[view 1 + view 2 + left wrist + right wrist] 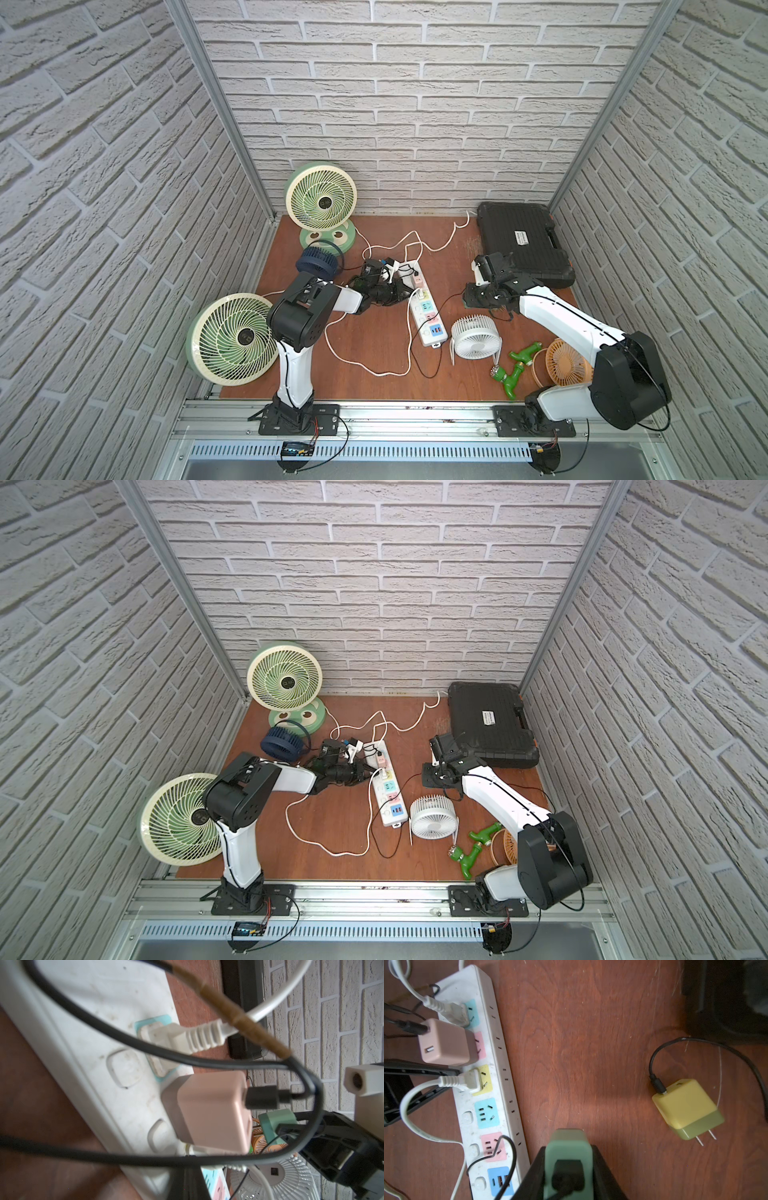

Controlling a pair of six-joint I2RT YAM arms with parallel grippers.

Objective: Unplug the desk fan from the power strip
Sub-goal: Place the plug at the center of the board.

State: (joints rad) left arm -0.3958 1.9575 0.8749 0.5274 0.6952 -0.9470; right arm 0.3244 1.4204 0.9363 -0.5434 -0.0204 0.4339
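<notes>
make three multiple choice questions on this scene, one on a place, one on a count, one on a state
1. Where is the yellow adapter?
A. plugged in a socket
B. lying loose on the table
C. hanging off the edge

2. How many of the strip's pastel sockets hold a plug?
A. one
B. three
C. five

3. What state is the right gripper in?
A. open and empty
B. shut on a cable
C. shut on the green adapter

Answers:
1 B: it lies on the wood with its prongs bare, apart from the strip.
2 B: two white plugs and the pink adapter are in; the other two sockets are empty.
3 C: the right wrist view shows the green adapter between the jaws.
</notes>
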